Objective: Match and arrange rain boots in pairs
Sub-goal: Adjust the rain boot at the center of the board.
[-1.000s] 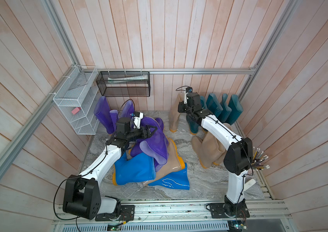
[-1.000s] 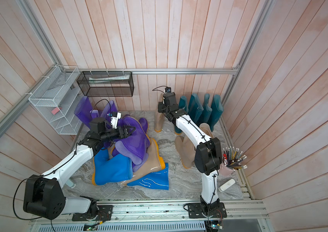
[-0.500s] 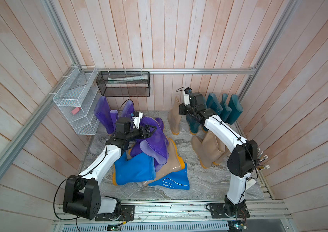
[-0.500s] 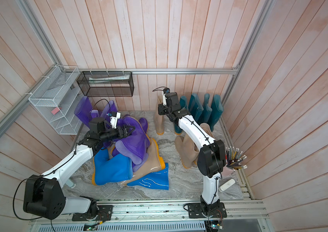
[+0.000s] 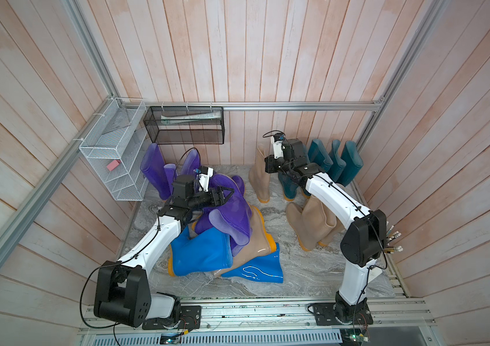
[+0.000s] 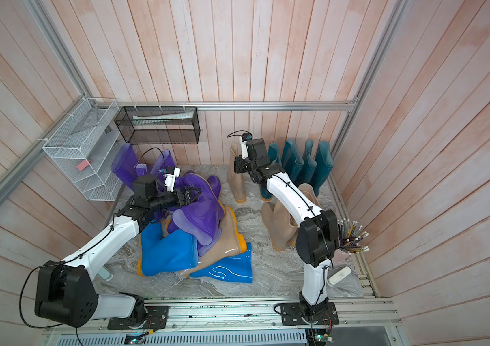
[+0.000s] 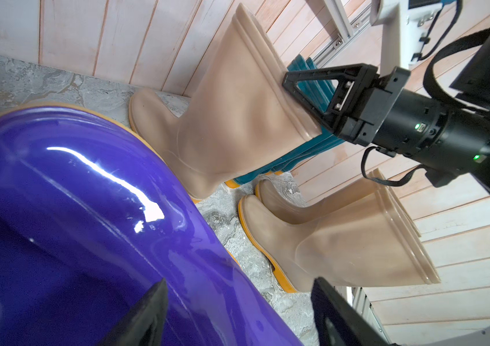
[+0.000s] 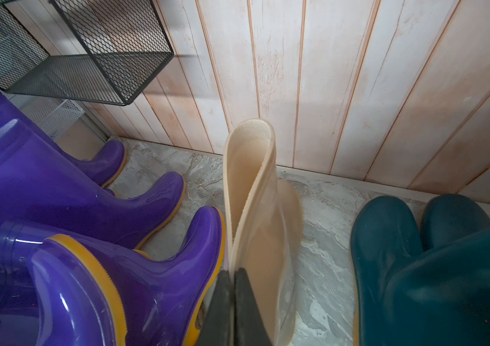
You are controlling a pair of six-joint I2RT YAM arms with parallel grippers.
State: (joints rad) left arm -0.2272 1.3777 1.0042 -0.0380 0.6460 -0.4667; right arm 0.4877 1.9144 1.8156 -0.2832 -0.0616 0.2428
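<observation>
1. Left arm (image 5: 154, 239) and right arm (image 5: 336, 200): glossy white link shells, bulky matte black joint housings.
2. Thin black cable runs along each white link, pinned by small black clips. A loose loop hangs at the left base.
3. Black base plates, screw heads showing.
4. Right gripper (image 7: 288, 82): black open triangular finger frame, silver screws, round black barrel behind with two green lights.
5. Left gripper (image 5: 228, 193): same black wedge fingers.
6. White camera bracket on each wrist, blue plug on top.
</observation>
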